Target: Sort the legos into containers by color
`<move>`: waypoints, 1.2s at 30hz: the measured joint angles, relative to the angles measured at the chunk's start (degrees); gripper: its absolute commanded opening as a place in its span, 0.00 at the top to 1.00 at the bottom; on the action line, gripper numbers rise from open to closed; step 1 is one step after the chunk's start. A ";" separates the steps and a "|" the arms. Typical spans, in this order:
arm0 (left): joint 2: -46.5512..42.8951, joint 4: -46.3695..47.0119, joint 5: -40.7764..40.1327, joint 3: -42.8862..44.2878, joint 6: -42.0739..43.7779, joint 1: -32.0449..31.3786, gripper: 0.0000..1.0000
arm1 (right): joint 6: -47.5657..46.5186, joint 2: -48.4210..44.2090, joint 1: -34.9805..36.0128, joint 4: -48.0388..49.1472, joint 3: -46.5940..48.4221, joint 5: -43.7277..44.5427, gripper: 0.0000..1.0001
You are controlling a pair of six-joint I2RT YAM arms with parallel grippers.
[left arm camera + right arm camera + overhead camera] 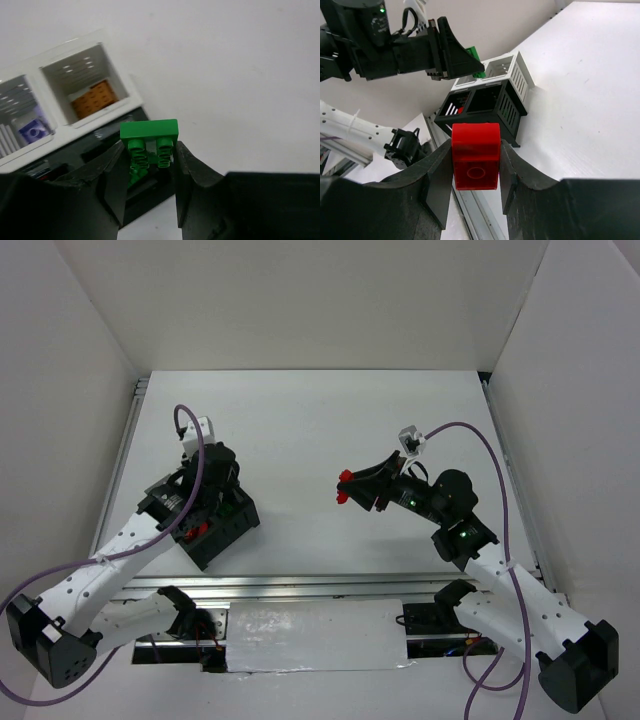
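**Both arms hold a brick, one over the box**

The green lego (149, 131) sits clamped between the fingers of the left gripper (149, 156), right over the black box (232, 523) at the near left of the table (320, 420). In one pale compartment lies an orange brick (95, 98) (a red piece (461, 109) shows in a dark one). The red lego (475, 160) is pinched by the right gripper (475, 150), held in the air right of centre, well apart from the box.
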 measured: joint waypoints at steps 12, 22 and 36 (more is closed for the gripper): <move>4.20 -0.46 -5.90 -2.86 -7.28 4.52 0.81 | -0.22 -0.74 0.00 -4.46 0.07 1.62 1.00; 0.87 -0.35 -5.16 -7.17 -8.85 4.52 0.51 | -0.15 1.03 0.00 -4.70 0.28 1.53 1.00; -1.95 -0.87 -3.08 -7.23 -9.79 4.55 0.17 | 0.28 3.54 0.02 -5.03 1.86 1.36 1.00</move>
